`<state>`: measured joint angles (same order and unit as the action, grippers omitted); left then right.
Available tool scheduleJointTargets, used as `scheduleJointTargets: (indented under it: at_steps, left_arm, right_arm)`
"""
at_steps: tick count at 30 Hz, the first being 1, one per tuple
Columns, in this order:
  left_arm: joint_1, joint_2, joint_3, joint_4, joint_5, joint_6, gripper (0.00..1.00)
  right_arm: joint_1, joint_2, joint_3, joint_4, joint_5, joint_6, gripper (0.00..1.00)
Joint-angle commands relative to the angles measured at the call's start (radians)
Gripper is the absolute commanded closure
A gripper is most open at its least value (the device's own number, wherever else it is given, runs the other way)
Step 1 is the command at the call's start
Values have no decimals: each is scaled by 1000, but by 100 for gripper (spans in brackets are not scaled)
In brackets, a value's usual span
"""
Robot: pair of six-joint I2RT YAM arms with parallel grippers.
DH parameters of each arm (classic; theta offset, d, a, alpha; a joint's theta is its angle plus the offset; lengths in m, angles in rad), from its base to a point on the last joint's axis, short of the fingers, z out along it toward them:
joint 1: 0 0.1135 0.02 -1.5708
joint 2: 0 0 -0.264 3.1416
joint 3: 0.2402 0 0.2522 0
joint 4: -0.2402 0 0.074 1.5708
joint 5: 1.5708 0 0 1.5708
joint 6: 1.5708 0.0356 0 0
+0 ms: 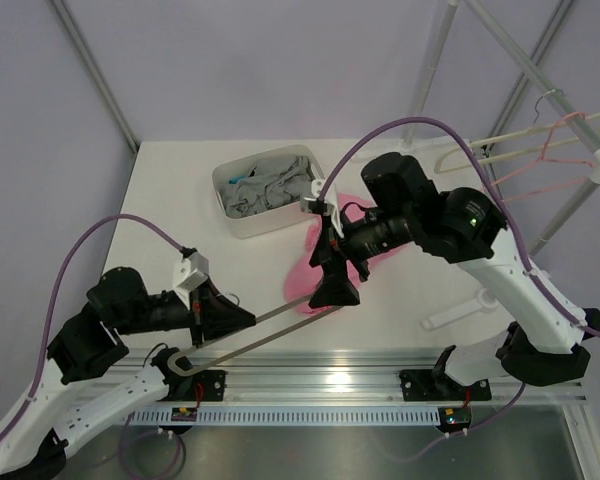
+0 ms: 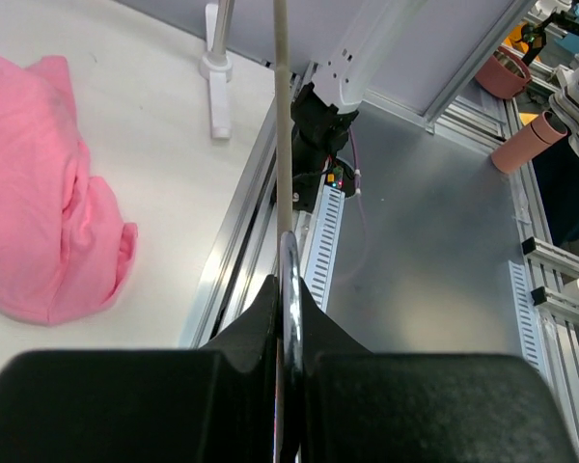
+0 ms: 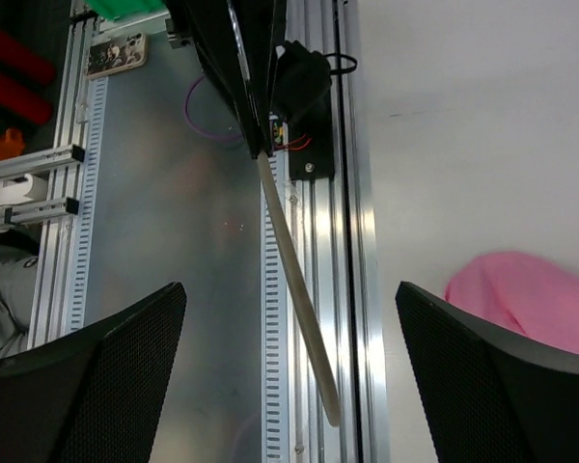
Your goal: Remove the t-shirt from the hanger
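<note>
The pink t-shirt (image 1: 320,262) lies crumpled on the white table, off the hanger, partly hidden under my right gripper. It also shows in the left wrist view (image 2: 39,193) and the right wrist view (image 3: 531,289). The grey-brown hanger (image 1: 280,325) is held above the table's front edge. My left gripper (image 1: 225,320) is shut on its silver hook (image 2: 290,275); one hanger arm (image 2: 283,116) runs away from the jaws. My right gripper (image 1: 335,288) is open and empty over the hanger's far end (image 3: 299,309), with the shirt just beside it.
A white tub (image 1: 230,205) of grey clothes (image 1: 270,188) stands at the back of the table. A cream hanger (image 1: 500,140) and a pink wire hanger (image 1: 565,150) hang on the rack at the right. A white bar (image 1: 460,310) lies front right. An aluminium rail (image 1: 330,375) lines the front edge.
</note>
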<state>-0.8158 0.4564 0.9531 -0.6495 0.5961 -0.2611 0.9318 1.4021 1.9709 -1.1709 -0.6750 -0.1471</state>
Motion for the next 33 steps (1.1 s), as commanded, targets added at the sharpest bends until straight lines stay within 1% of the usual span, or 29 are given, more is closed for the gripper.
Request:
scheduleJointTargets:
  at_steps: [1, 4, 5, 9, 11, 16, 18, 22, 24, 25, 27, 28, 29, 31, 32, 33]
  left_arm:
    - [1, 25, -8, 54, 39, 2, 100]
    - [1, 34, -14, 56, 16, -3, 100]
    - [1, 41, -14, 56, 16, -1, 100]
    - [1, 53, -20, 70, 28, -4, 100]
    - [1, 53, -27, 77, 30, -12, 100]
    - [1, 51, -42, 88, 31, -20, 100]
    - [1, 51, -45, 90, 31, -18, 100]
    - [1, 62, -51, 103, 36, -24, 100]
    - [1, 67, -48, 113, 48, -27, 100]
    - [1, 68, -48, 117, 48, -30, 100]
    - [1, 68, -47, 128, 44, -38, 100]
    - [1, 70, -45, 131, 47, -40, 100]
    - [1, 70, -42, 134, 53, -40, 100]
    - [1, 70, -40, 149, 57, -50, 100]
    - [1, 70, -36, 155, 56, -55, 100]
    - [1, 71, -33, 157, 57, -59, 100]
  right_arm:
    - [25, -21, -90, -10, -37, -85, 5]
    - [27, -34, -135, 13, -73, -98, 7]
    - [32, -31, -139, 31, -81, -95, 9]
    - [90, 26, -133, 33, 9, -75, 15]
    - [102, 43, -138, 36, 18, -78, 15]
    - [131, 84, -159, 45, 25, -82, 23]
    - [147, 98, -159, 45, 61, -77, 23]
    - [170, 132, -155, 42, 97, -66, 27]
    - [186, 136, -164, 45, 118, -71, 31]
    - [188, 133, -170, 57, 121, -71, 37]
    - [190, 123, -197, 74, 121, -71, 45]
    - [190, 118, -207, 94, 108, -72, 52]
    - [188, 112, -228, 105, 100, -74, 55]
    - [188, 97, -245, 129, 94, -69, 67]
    - [188, 95, -250, 129, 92, -68, 77]
    - [188, 92, -251, 128, 94, -68, 81]
